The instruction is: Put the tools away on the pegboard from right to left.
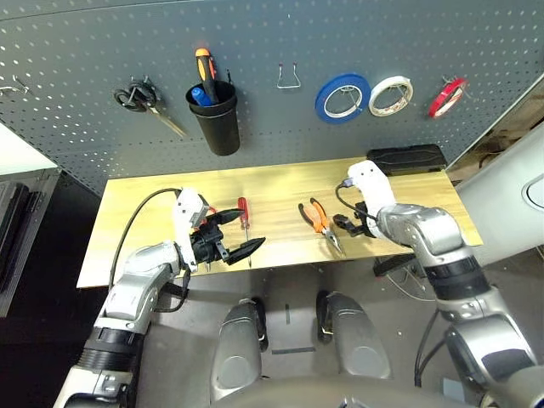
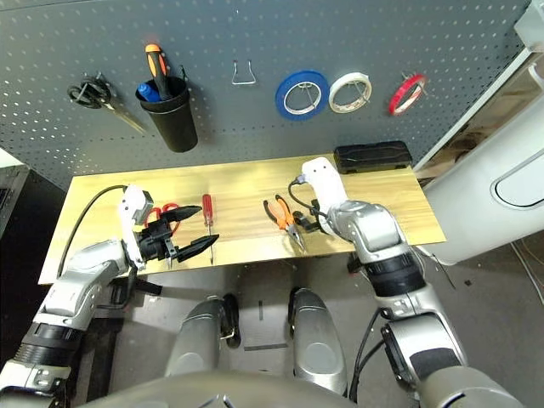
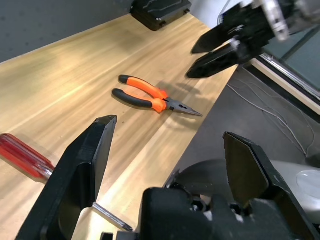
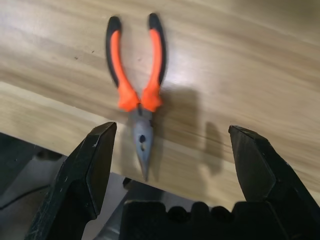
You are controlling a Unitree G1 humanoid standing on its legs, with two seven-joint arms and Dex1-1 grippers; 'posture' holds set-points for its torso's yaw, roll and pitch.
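Thin red tape ring [image 1: 447, 96] hung on dark grey perforated pegboard [image 1: 76, 51]. Orange-handled needle-nose pliers [image 4: 136, 85] lie under wide, empty right gripper [image 4: 170, 170]; red-handled screwdriver [image 1: 243, 213] and red-handled scissors [image 2: 167, 208] remain beside wide, empty left gripper [image 1: 236, 234].

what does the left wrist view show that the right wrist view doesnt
Left wrist view alone: the red-handled screwdriver on the table, a black case at the table's far end, the open left gripper and, beyond the pliers, the right gripper. Right wrist view alone: the pliers' tips close up, with the right gripper's open fingers on either side. Both: the orange-handled pliers lying ungripped on the wooden table.
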